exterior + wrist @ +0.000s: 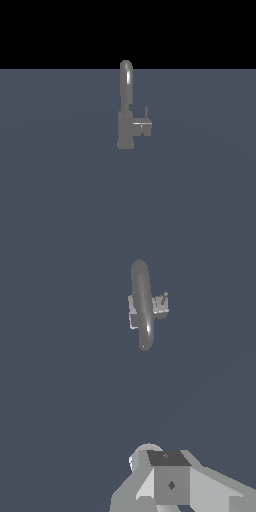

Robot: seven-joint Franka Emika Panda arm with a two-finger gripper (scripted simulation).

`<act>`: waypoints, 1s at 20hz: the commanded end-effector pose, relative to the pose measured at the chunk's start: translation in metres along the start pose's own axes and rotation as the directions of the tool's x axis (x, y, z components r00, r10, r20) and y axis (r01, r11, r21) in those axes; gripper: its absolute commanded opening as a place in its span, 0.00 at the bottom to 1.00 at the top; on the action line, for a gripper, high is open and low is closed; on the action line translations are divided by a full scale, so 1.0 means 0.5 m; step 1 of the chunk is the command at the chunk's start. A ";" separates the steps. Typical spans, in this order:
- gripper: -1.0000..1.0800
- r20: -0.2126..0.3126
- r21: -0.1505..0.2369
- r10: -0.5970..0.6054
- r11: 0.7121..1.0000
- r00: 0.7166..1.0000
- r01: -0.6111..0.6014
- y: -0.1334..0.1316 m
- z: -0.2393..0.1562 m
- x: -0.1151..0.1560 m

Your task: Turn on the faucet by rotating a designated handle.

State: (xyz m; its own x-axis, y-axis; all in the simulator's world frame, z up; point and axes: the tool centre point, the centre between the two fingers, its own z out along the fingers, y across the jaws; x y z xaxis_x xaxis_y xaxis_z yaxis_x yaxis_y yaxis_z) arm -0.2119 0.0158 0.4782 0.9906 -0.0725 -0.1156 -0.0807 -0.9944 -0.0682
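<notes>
The grey faucet (125,107) stands upright on the flat blue-grey floor, with a tall arched spout and a thick base. Its handle (144,125) is a short horizontal stub with a blocky end and a thin upright pin, sticking out toward the exterior view's right. In the wrist view I see the faucet (142,303) from above, with the handle (161,304) beside the spout. My gripper (162,458) shows only in the wrist view, well apart from the faucet and touching nothing. How its jaws stand is unclear. The arm does not show in the exterior view.
A plain blue-grey floor (60,190) spreads around the faucet. Beyond its far edge there is only black background.
</notes>
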 end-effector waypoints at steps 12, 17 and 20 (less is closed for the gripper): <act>0.00 0.193 0.157 0.154 0.970 0.969 -0.186 0.006 0.024 0.158; 0.00 0.273 0.207 0.203 0.942 0.940 -0.263 0.015 0.042 0.218; 0.00 0.323 0.235 0.228 0.921 0.919 -0.311 0.021 0.055 0.253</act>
State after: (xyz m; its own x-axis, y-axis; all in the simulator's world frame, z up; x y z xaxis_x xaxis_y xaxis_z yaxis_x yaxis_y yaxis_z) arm -0.0989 0.0004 0.4401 0.8714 -0.2586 -0.4170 -0.3833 -0.8893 -0.2494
